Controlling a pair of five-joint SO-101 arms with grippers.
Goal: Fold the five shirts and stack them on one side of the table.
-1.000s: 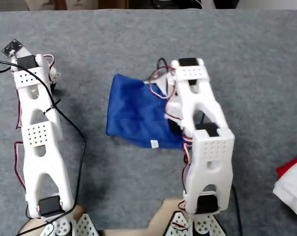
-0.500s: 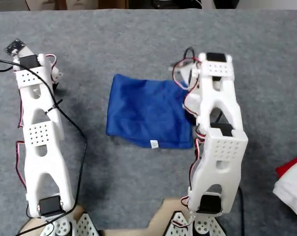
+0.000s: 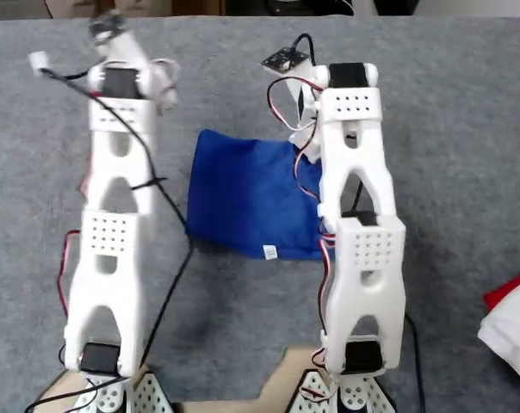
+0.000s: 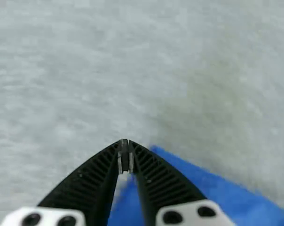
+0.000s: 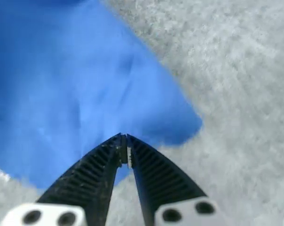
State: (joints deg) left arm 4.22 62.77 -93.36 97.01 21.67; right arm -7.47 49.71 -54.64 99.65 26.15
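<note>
My left gripper (image 4: pixel 124 147) is hanging clenched with nothing between its fingers, over bare grey counter (image 3: pixel 467 129) just off the far left corner of the blue shirt (image 3: pixel 243 202). In the left wrist view that corner of the blue shirt (image 4: pixel 217 197) is lying just beside and below the shut fingers. My left arm (image 3: pixel 114 215) is stretching along the left side of the blue shirt, close to it but not over it.

The blue shirt itself is lying folded and flat between my two arms, a small white tag showing at its near edge.

My right gripper (image 5: pixel 123 140) is also clenched and empty, hovering above the blue shirt (image 5: pixel 76 70) near its right corner, where the cloth gives way to the counter. My right arm (image 3: pixel 355 215) is lying across the right edge of the blue shirt and hiding that edge in the high view.

Well to the right of the blue shirt, white cloth (image 3: pixel 514 335) and a bit of red cloth (image 3: pixel 511 291) are sitting at the counter's edge.

Since a second ago, my left arm is swinging in from far left of the blue shirt and reaching farther out; my right arm is shifting back and forth along the right edge. The blue shirt is staying where it was.
</note>
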